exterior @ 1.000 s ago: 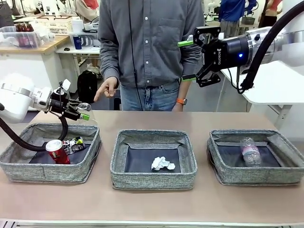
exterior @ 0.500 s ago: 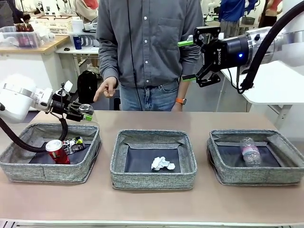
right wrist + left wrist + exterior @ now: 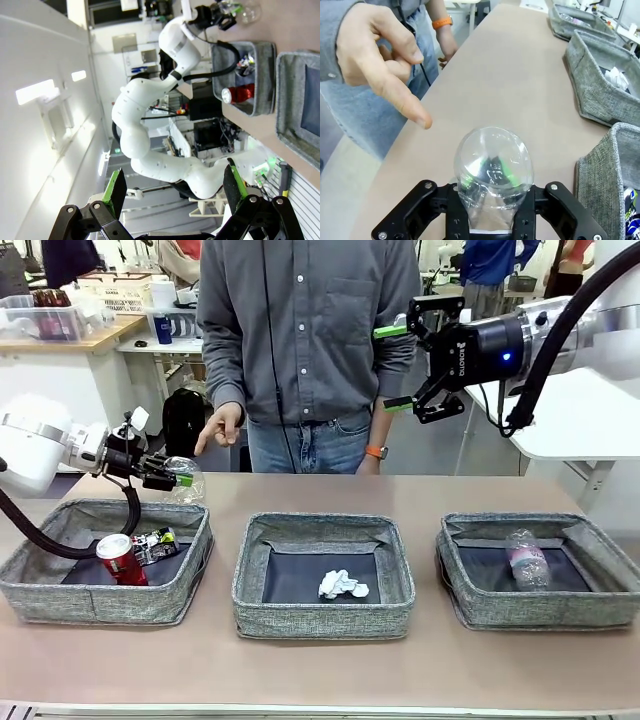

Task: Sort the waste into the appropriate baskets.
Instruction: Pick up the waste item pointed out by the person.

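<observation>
Left gripper [image 3: 178, 478] clamped clear plastic cup [image 3: 184, 477] by base for sorting; right gripper [image 3: 402, 366] hung wide open, empty, clear of 3 baskets [image 3: 322, 618].

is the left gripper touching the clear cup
Touching. In the left wrist view the left gripper has its fingers pressed against both sides of the clear plastic cup, squeezing its walls inward.

The clear plastic cup [image 3: 493, 172] looked thin, glossy and smooth, catching bright highlights. The three grey woven-fabric baskets [image 3: 322, 622] had a coarse, matt cloth weave on soft walls, with dark flat bottoms. The red drink can [image 3: 121, 559] showed shiny metal at its rim. The crumpled white paper ball [image 3: 342, 586] was matt and creased. The clear plastic bottle [image 3: 526, 557] gleamed faintly. The beige tabletop [image 3: 330, 670] was smooth and matt.
</observation>
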Tool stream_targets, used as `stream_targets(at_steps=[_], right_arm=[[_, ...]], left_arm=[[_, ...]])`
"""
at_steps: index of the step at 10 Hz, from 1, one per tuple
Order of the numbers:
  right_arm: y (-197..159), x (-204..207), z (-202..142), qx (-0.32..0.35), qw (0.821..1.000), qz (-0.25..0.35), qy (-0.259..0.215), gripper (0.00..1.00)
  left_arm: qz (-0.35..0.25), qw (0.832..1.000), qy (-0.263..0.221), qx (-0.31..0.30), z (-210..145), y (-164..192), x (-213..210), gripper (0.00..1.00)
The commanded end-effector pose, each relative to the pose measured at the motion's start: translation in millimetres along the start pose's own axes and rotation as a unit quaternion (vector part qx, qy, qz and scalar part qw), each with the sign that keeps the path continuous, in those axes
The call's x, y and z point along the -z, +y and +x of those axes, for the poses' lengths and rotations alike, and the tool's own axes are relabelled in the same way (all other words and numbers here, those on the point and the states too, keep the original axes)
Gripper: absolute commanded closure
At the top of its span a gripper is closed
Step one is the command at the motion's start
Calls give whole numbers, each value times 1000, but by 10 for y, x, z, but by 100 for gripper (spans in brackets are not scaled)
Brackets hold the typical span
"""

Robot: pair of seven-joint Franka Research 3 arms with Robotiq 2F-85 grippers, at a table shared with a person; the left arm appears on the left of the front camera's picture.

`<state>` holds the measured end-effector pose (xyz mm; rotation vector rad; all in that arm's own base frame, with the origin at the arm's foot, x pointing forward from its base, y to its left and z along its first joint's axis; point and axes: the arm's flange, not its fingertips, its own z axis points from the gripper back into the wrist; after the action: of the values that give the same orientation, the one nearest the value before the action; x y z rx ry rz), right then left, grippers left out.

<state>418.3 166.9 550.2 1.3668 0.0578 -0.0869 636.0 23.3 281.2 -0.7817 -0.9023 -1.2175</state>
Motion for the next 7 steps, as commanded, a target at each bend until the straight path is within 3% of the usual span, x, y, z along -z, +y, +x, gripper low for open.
stream_targets(at_steps=[1,5,7], right_arm=[[6,7,2,-7,1000,11,-3,0],[6,7,2,-7,1000,11,-3,0],[6,7,2,-7,1000,11,-3,0]], left_arm=[[22,1000,-8,5,44,-71,-76,100],[51,998,25,9,99,-106,-363,100],[84,995,40,-28,484,-189,-851,100]])
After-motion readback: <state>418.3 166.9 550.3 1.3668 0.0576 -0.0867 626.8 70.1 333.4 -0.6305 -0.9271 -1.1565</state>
